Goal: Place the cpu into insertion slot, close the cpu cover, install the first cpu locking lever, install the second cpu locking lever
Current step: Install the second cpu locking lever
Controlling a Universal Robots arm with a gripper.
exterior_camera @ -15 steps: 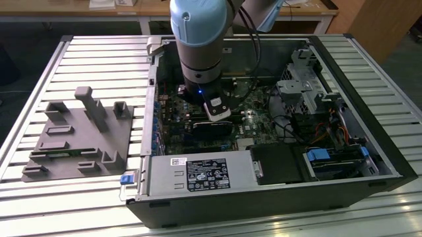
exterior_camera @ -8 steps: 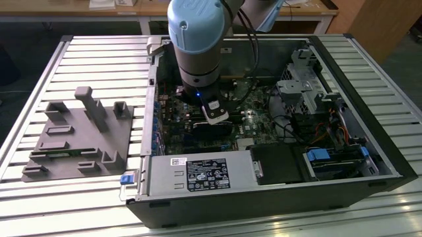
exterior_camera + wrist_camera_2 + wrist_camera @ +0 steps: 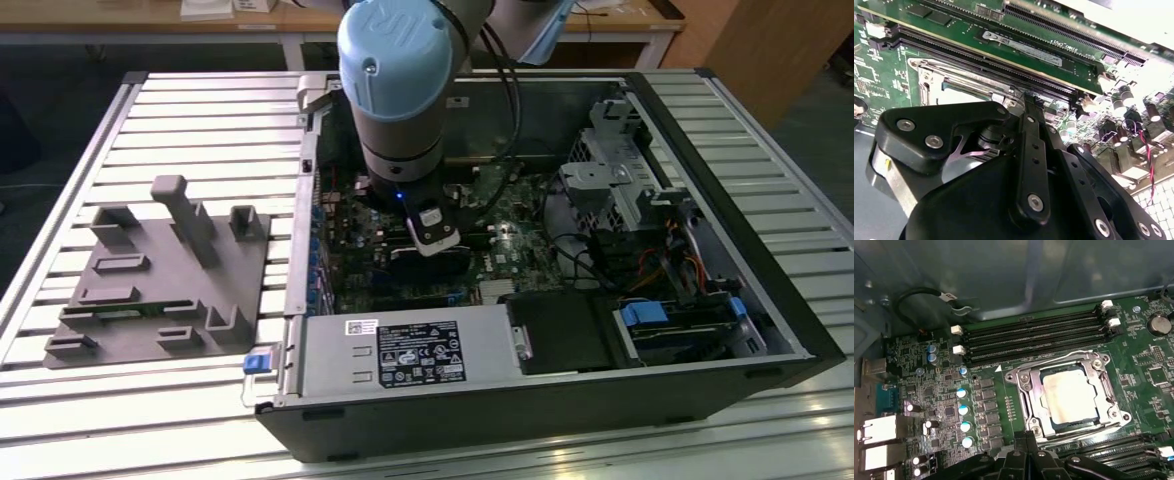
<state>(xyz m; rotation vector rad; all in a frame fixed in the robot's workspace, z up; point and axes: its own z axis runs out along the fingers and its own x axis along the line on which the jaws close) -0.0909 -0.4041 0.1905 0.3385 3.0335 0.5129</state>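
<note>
You have a grey fixture block [image 3: 160,275] lying on the slatted table [image 3: 80,130], just beside the open computer case [image 3: 747,310].

label [image 3: 418,353] | power-supply box [image 3: 334,362] | print too small to read

dull silver metal cpu [image 3: 1070,396]

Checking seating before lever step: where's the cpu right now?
In the first wrist view the cpu lies flat in the insertion slot, framed by the cpu cover, between the two banks of black memory slots and just beyond the gripper.
</note>
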